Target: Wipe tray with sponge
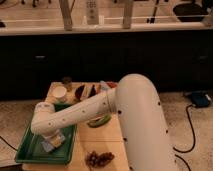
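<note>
Green tray, long axis running front-to-back on the counter, carried the sponge near its middle, directly beneath the lowered tool, whose grip could not be told.

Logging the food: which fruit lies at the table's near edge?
The dark grapes, right of the tray; the banana lies farther back, beside the arm. The end effector is over the tray, by the sponge.

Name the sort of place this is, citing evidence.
Likely a robotics lab: a wooden table holding a green tray, a cup and grapes, a dark counter behind. The pincer sits low over the tray.
</note>
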You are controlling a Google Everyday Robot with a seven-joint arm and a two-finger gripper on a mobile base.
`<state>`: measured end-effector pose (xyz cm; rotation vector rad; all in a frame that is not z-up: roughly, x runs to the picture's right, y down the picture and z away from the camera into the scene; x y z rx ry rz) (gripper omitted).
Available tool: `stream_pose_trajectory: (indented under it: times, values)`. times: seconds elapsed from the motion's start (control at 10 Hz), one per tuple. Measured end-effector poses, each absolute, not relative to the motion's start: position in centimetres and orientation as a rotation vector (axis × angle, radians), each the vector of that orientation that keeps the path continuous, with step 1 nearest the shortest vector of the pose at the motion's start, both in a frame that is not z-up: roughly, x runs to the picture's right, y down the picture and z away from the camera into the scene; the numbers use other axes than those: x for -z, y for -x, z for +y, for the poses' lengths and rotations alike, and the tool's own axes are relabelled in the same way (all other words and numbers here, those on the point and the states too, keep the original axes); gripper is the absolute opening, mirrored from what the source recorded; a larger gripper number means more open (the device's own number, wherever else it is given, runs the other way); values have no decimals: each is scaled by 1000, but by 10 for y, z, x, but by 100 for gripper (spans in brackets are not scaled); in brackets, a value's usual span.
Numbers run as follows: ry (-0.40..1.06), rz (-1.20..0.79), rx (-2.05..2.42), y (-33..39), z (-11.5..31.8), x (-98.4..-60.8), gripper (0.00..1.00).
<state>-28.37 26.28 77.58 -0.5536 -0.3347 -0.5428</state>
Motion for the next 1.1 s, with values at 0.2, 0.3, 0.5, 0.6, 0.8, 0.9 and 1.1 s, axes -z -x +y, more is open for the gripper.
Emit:
stream_pose_trajectory:
  times: [0.2,0.3,0.5,0.6,0.8,0.9,1.1]
  values:
    - [553,-319,528,277,258,-777,1]
    - [547,-309,520,274,253,-778,1]
    - [531,-283,501,267,237,-781,1]
    - [526,-276,499,266,230,-784,1]
    - [520,-273,524,277,212,-791,1]
    - [526,-277,548,288,209,-792,1]
    - [535,-303,618,318,213,-792,1]
